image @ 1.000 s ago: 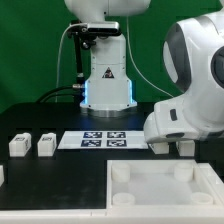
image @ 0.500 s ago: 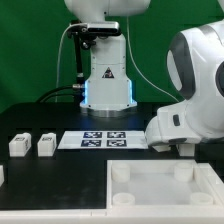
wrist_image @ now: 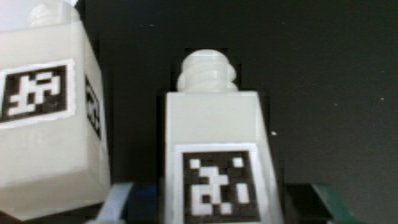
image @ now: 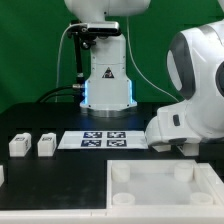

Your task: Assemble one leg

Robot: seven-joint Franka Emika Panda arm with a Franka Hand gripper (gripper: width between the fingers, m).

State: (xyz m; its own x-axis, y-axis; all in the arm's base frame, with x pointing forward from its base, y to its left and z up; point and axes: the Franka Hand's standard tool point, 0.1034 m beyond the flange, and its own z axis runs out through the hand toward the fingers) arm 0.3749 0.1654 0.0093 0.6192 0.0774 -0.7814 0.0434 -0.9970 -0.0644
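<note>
Black table (image: 55, 185) carries several legs (image: 19, 145), marker board (image: 103, 139) and tray (image: 150, 200).

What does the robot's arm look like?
The arm is big, round and shiny white with a dark band at its joint. Its base has a black triangle sticker, a blue glow and black cables. The tool has dark fingers.

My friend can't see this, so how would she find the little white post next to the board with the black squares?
Find the marker board lying in front of the robot's base. Two small white posts sit to the exterior view's left of it; the leg is the one nearer the board, not the outer post.
</note>
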